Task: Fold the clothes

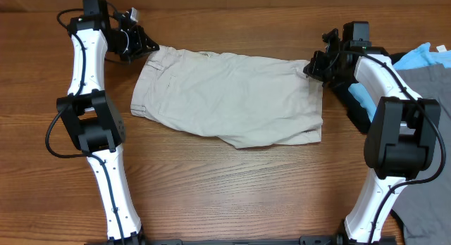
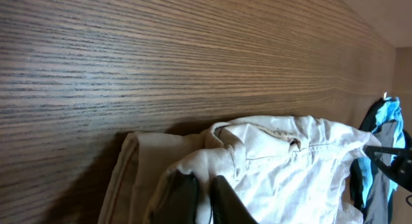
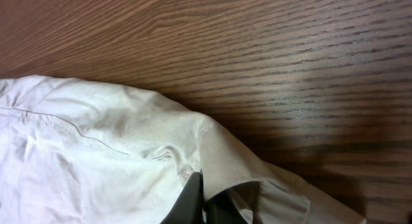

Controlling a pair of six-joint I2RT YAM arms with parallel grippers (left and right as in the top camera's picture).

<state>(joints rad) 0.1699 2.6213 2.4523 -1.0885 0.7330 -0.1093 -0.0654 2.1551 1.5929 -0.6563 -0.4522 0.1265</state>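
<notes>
The pale beige shorts (image 1: 232, 97) lie spread across the table's far middle, waistband to the left. My left gripper (image 1: 146, 44) is slightly open at the shorts' far left corner; in the left wrist view its fingers (image 2: 205, 197) are at a fold of the cloth (image 2: 270, 159). My right gripper (image 1: 313, 67) is shut on the shorts' far right corner; in the right wrist view the fingers (image 3: 205, 201) clamp the hem (image 3: 129, 153). A light blue garment (image 1: 426, 56) and a grey garment (image 1: 423, 83) lie at the right, partly under the right arm.
Bare wooden table (image 1: 232, 196) lies in front of the shorts. A pile of garments sits at the right edge, with more grey cloth (image 1: 423, 217) at the near right corner. The blue garment also shows in the left wrist view (image 2: 380, 140).
</notes>
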